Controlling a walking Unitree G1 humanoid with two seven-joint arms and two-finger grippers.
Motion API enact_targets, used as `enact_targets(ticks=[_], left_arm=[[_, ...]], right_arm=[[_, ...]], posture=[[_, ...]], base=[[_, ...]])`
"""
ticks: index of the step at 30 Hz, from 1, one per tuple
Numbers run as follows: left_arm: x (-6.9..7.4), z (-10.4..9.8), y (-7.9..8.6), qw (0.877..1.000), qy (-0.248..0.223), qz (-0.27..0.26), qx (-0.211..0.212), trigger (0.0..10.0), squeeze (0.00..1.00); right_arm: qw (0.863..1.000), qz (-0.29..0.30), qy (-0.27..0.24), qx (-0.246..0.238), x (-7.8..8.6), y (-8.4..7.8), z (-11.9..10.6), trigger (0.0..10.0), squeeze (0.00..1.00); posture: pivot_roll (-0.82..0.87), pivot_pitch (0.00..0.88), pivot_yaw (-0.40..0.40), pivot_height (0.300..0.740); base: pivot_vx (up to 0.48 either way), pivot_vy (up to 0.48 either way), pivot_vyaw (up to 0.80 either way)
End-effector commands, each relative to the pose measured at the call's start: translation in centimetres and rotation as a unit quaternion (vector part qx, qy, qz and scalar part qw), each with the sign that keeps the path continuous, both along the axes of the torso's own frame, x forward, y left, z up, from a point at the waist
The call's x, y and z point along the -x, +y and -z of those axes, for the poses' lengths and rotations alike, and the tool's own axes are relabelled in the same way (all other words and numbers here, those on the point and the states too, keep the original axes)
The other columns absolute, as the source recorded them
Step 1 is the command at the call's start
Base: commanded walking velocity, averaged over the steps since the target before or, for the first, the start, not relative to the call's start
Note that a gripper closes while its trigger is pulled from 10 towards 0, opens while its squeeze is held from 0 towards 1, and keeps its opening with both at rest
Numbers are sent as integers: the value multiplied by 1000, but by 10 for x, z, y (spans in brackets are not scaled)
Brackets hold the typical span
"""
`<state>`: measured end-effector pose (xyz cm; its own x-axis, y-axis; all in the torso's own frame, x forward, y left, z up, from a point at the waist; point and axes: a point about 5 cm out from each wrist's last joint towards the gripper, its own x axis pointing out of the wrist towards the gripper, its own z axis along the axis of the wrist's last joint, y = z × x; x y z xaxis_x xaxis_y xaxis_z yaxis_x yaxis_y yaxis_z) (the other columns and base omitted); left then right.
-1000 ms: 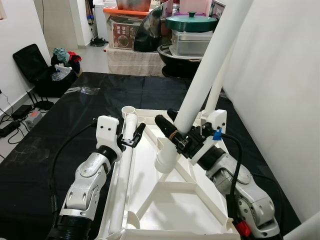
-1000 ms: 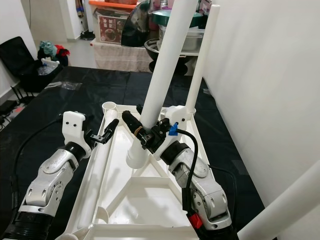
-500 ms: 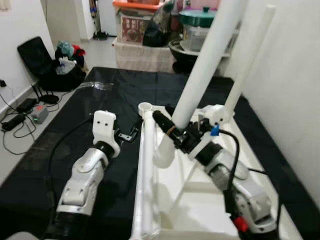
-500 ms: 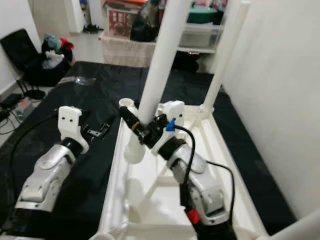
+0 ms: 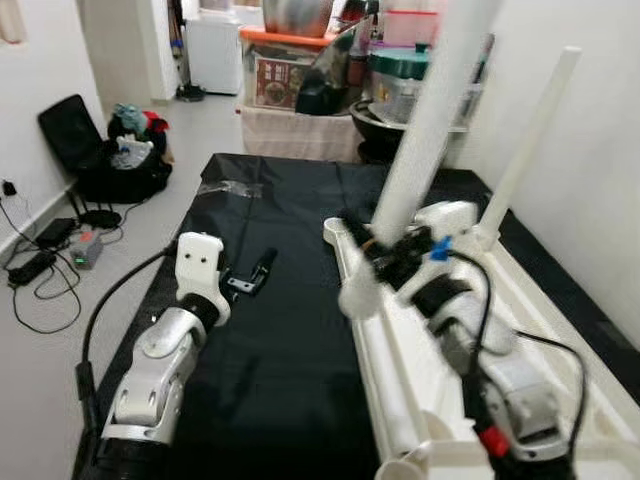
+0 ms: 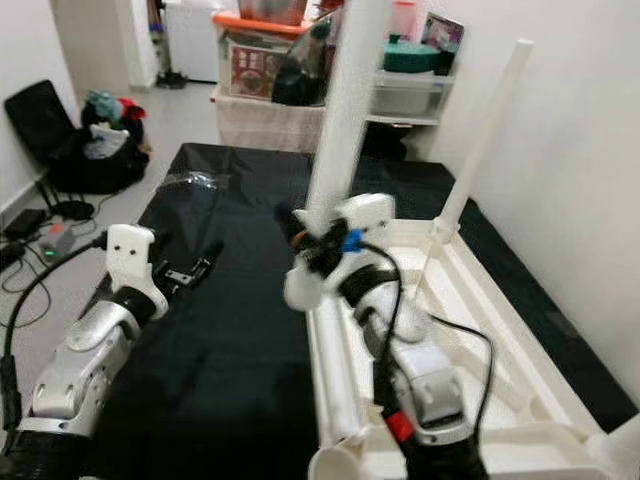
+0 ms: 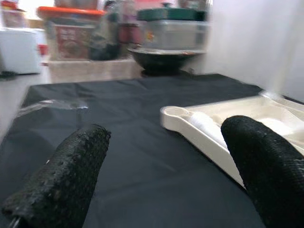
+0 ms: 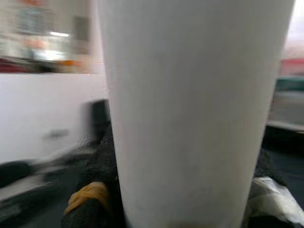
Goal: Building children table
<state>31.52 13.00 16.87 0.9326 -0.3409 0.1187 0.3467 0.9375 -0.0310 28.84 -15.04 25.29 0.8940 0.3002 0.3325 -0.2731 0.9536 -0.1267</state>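
Note:
The white children's table top (image 6: 520, 300) lies upside down on a black mat (image 5: 280, 200). One white leg (image 5: 530, 130) stands upright in its far right corner. A second leg (image 6: 335, 390) lies along the table's left rim. My right gripper (image 5: 385, 255) is shut on a third white leg (image 5: 425, 120), held tilted with its lower end (image 5: 355, 295) above the left rim. That leg (image 8: 190, 109) sits between the black fingers (image 8: 95, 190) in the right wrist view. My left gripper (image 5: 250, 277) hovers open over the mat, left of the table, its fingers (image 7: 66, 171) apart.
A white wall (image 5: 610, 150) runs close along the right. Shelves with boxes, pots and a bowl (image 5: 300, 70) stand past the mat's far end. A black bag (image 5: 70, 115) and cables (image 5: 40, 260) lie on the floor at left.
The whole picture has shifted, so the camera moved. My left gripper, earlier at the lying leg on the left rim, is now over the mat away from the table. The right gripper still holds its leg.

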Motion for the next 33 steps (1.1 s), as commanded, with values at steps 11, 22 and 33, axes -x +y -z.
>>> enact_targets(ticks=[11, 22, 33], left_arm=[[-1, -3, -2, 1000, -7, 7, -5, 10000, 0], [-1, 0, -1, 1000, -6, 7, -7, 10000, 0], [-2, 2, -4, 1000, -6, 11, -7, 10000, 0]], right_arm=[[984, 157, -43, 71, 12, -43, -18, 10000, 0], [979, 162, -42, 114, 11, -40, -14, 10000, 0], [974, 159, -9, 160, 0, -56, -8, 10000, 0]], posture=[[-10, 0, -58, 740], [-3, 0, -70, 740], [-2, 0, -74, 740]], base=[[0, 0, -800], [0, 0, -364], [0, 0, -218]])
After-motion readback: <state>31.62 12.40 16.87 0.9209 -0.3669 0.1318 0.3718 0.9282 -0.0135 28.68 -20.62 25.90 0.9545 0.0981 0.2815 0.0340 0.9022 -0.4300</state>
